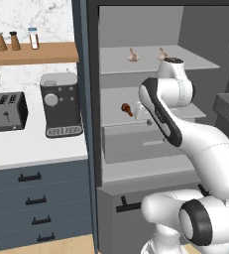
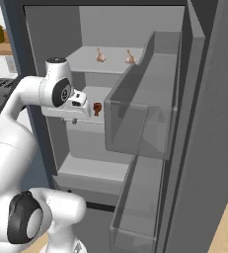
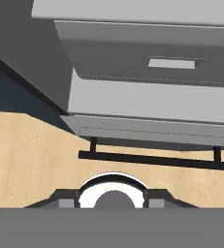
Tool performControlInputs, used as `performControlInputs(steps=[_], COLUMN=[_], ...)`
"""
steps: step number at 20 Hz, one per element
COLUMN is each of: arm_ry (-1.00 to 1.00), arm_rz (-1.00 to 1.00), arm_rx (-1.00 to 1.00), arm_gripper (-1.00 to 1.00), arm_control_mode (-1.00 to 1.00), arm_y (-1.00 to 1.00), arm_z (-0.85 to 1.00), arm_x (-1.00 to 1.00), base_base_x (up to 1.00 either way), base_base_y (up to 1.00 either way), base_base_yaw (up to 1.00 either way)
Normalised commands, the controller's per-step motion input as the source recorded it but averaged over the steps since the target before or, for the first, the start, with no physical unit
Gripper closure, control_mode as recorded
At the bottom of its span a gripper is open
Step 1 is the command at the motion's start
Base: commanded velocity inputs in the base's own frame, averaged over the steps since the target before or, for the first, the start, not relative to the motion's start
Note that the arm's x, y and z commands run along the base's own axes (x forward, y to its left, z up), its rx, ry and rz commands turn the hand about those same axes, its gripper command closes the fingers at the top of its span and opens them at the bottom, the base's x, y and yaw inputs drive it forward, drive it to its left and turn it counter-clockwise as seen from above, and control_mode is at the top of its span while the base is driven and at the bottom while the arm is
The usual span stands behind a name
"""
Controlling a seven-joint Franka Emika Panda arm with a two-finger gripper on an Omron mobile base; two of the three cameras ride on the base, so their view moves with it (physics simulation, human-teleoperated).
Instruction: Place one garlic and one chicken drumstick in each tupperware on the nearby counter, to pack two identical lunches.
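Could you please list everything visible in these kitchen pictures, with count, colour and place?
garlic: two, pale tan, top fridge shelf
drumstick: one, reddish brown, middle fridge shelf
fridge drawer: one, grey, below the middle shelf
fridge door: one, grey, swung open on the right
coffee machine: one, grey, on the counter
toaster: one, dark grey, left on the counter
bottles: four, mixed, wooden shelf
arm: one, white, before the fridge
claw: open
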Motion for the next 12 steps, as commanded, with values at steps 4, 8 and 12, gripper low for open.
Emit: performControlInputs(steps=[4,8,12], arm_ry=[-0.02,-0.30,-0.43], arm_rz=[0.00,0.00,0.00], arm_rx=[0.00,-0.01,-0.01], arm_gripper=[-1.00,-1.00,-1.00], arm_control_mode=[-1.00,-1.00,-1.00], arm_y=[-0.02,0.00,0.00], arm_z=[0.00,0.41,0.68], arm_x=[-0.03,-0.13,-0.12], base_base_x=[0.00,0.00,0.00], base_base_y=[0.00,0.00,0.00], base_base_yaw=[0.00,0.00,0.00])
